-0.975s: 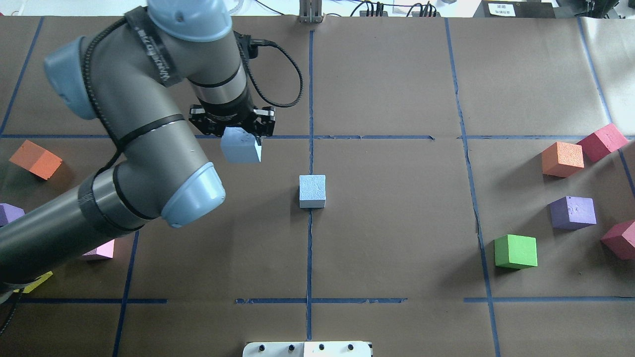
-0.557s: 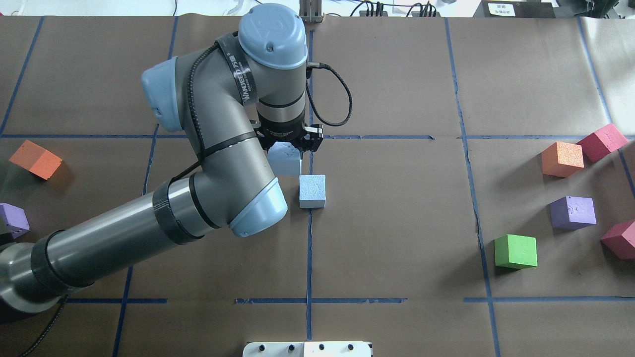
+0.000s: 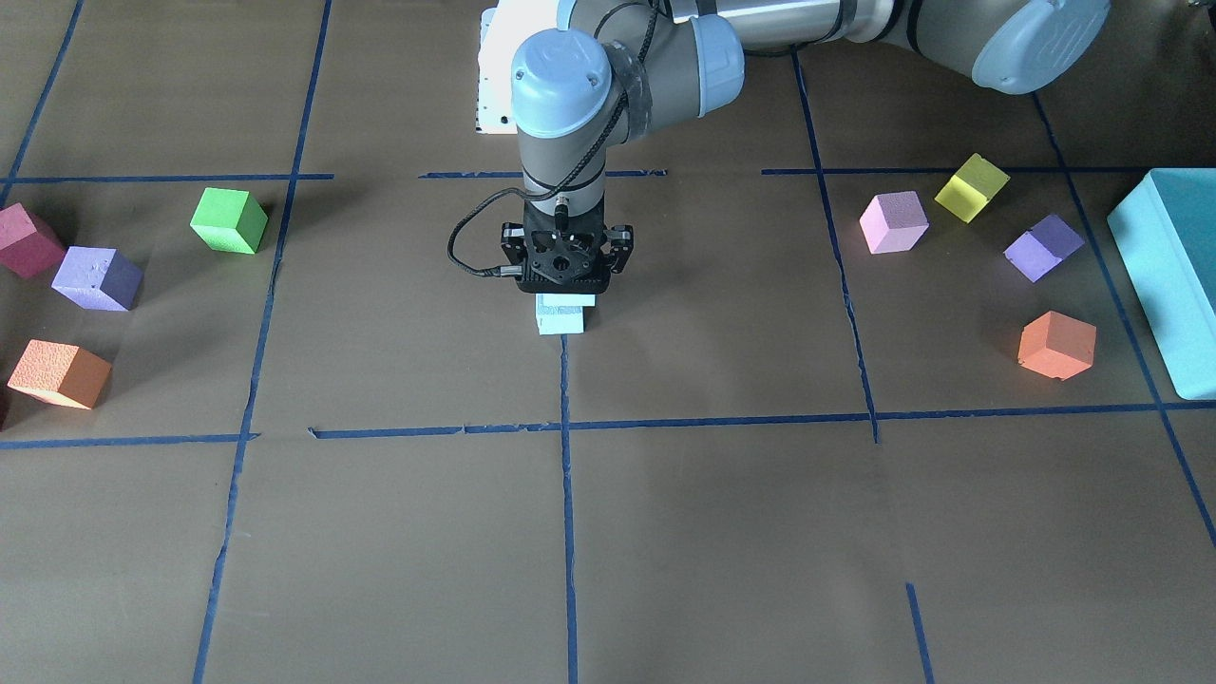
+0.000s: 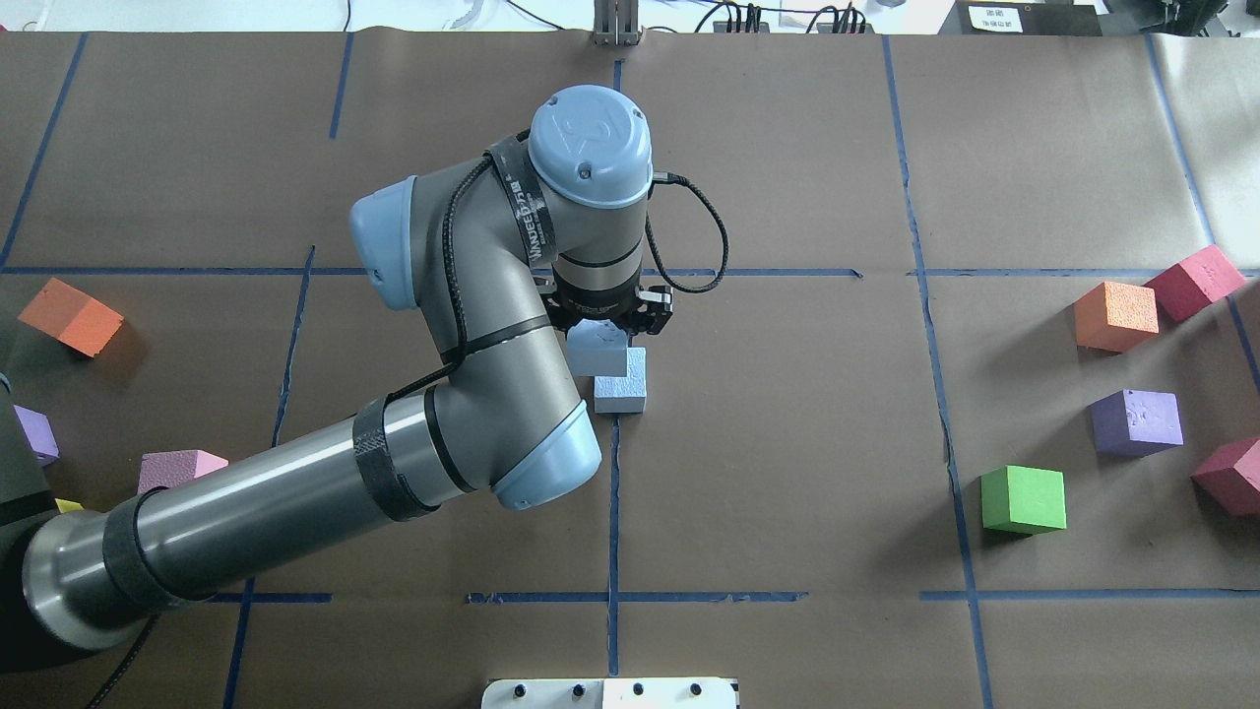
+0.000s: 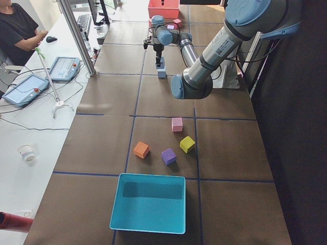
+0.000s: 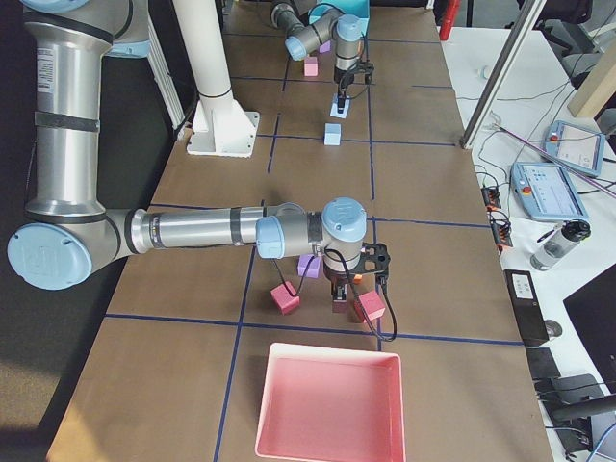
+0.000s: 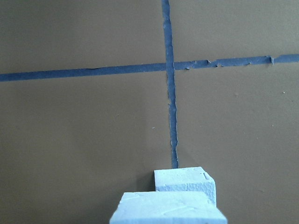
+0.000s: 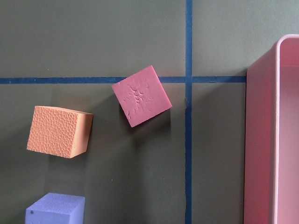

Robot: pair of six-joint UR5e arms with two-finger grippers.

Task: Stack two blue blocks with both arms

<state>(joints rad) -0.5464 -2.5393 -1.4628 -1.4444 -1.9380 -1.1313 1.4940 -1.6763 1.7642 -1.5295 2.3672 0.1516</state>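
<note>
My left gripper [image 4: 601,335] is shut on a pale blue block [image 4: 597,351] and holds it just above and partly over the second blue block [image 4: 622,391], which rests on the centre tape line. The front view shows the gripper [image 3: 566,285] pointing straight down, with the resting block [image 3: 560,321] under it. In the left wrist view, the held block [image 7: 168,210] fills the bottom edge and the resting block [image 7: 185,185] lies just beyond it. My right gripper [image 6: 340,298] hangs low over red cubes at the table's right end; I cannot tell whether it is open or shut.
Orange [image 4: 1115,315], red [image 4: 1194,281], purple [image 4: 1137,421] and green [image 4: 1024,499] cubes lie at the right. Orange [image 4: 71,315] and pink [image 4: 179,468] cubes lie at the left. A teal box [image 3: 1168,275] and a pink tray [image 6: 327,404] stand at the table's ends.
My left arm has swung right with the blue block, from left of the centre line to over the resting blue block. The resting block has not moved.
</note>
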